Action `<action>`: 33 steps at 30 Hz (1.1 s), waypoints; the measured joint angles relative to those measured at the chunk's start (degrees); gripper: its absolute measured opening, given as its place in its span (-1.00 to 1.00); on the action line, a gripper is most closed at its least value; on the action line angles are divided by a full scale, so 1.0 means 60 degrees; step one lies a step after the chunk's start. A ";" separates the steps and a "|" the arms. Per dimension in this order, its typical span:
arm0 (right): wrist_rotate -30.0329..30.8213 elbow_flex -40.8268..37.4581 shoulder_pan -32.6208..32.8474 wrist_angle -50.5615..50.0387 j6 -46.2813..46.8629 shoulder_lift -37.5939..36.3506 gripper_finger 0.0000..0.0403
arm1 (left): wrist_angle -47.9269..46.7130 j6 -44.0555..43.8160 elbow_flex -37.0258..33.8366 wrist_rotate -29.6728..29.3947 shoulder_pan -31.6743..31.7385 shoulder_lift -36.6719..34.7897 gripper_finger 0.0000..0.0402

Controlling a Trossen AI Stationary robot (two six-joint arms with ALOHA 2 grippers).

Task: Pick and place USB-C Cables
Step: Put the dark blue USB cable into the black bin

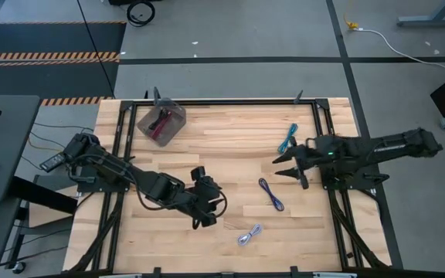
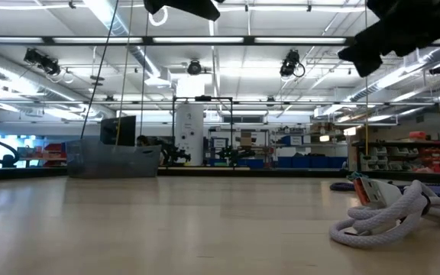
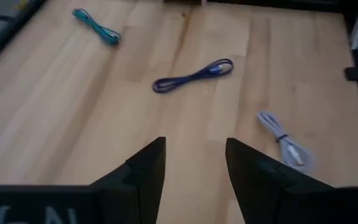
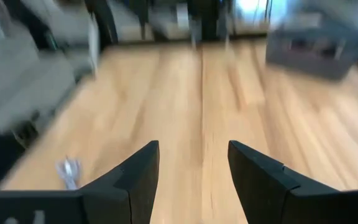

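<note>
Three cable bundles lie flat on the wooden table: teal point(image 1: 287, 139) point(image 3: 96, 26), purple point(image 1: 270, 193) point(image 3: 193, 76) and white-silver point(image 1: 249, 235) point(image 3: 284, 140) point(image 2: 388, 218). A magenta cable point(image 1: 161, 126) lies in the grey bin point(image 1: 178, 116) at the far left. I cannot make out the black cable. My left gripper point(image 1: 213, 202) point(image 3: 194, 152) is above bare wood, left of the purple and white-silver cables. My right gripper point(image 1: 278, 167) point(image 4: 193, 155) is open, hovering between the teal and purple cables.
A black frame point(image 1: 230, 101) runs around the table's edges. The bin also shows in the low view point(image 2: 113, 156) and the right wrist view point(image 4: 319, 50). Bare wood lies between the bin and the cables.
</note>
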 joint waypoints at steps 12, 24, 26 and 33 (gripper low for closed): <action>0.0855 0.3918 0.0521 -0.5372 0.4488 0.5446 0.02 | -0.0096 0.0579 -0.0004 -0.0368 0.0222 0.0146 -0.13; -0.0020 0.3915 0.2070 -0.5939 0.7451 0.7884 0.03 | -0.0370 0.1330 -0.0004 -0.1389 0.0214 0.0149 -0.13; 0.0266 0.3918 0.2347 -0.5895 0.7763 0.8198 0.02 | -0.0424 0.1330 -0.0004 -0.1418 0.0214 0.0149 -0.13; 0.0662 0.3914 0.2874 -0.5630 0.8176 0.9032 0.01 | -0.0493 0.1319 -0.0004 -0.1421 0.0214 0.0149 -0.13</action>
